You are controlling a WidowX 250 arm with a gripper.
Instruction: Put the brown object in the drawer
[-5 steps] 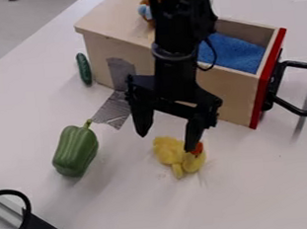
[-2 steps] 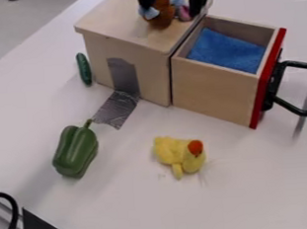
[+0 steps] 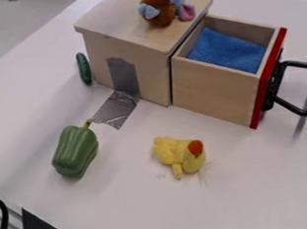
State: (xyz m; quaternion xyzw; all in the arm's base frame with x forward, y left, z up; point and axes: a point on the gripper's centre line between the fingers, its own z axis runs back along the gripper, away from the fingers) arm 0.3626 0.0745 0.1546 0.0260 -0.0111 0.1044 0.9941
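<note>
The brown plush toy (image 3: 159, 12), with light blue and pink parts, rests on top of the wooden box (image 3: 120, 27), close to its back edge. To the right, the drawer (image 3: 214, 90) stands pulled out, with a red front panel and a black handle. A blue cloth (image 3: 226, 50) lies on the drawer's floor.
A green pepper (image 3: 75, 150) lies at the left on the white table (image 3: 142, 206), and a yellow duck toy (image 3: 179, 155) lies in front of the drawer. A cucumber (image 3: 83, 69) is beside the box's left side. Silver tape (image 3: 118, 109) runs from the box onto the table.
The gripper has moved up from over the duck, past the brown toy, and out through the top edge. The box, drawer and toys have kept their places.
</note>
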